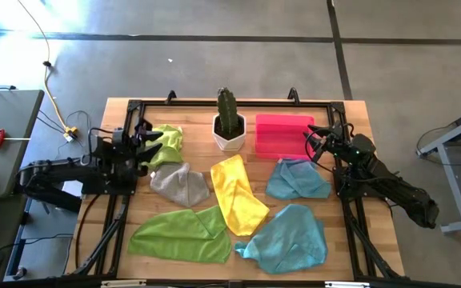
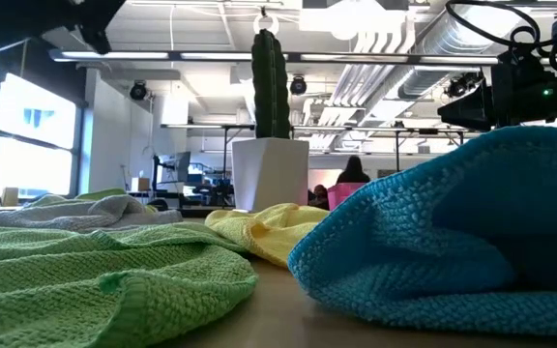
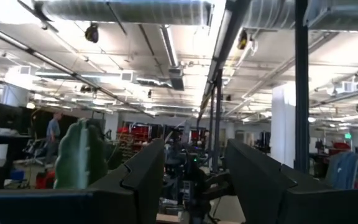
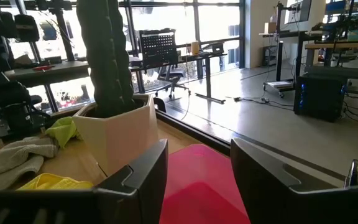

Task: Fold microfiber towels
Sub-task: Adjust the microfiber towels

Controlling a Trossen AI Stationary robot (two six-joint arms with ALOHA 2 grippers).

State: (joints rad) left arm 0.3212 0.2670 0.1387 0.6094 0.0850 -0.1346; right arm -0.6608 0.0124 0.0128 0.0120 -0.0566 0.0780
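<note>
Six microfiber towels lie loose and crumpled on the wooden table. A small lime green one [image 1: 166,142] sits at the far left, a grey one [image 1: 181,184] beside it, a yellow one [image 1: 238,194] in the middle and a large lime green one [image 1: 184,234] at the near left. The two light blue ones [image 1: 298,178] [image 1: 286,238] are on the right. My left gripper [image 1: 154,140] hangs open above the small lime towel, tipped upward, with nothing between its fingers [image 3: 148,180]. My right gripper [image 1: 314,142] stands open and level at the far right, facing the pink tray [image 4: 197,180].
A cactus in a white pot [image 1: 230,124] stands at the far middle, between the two grippers. The pink tray [image 1: 282,134] lies just right of it. A black frame [image 1: 126,108] runs along the table's edges. Bare wood shows between the towels and at the near edge.
</note>
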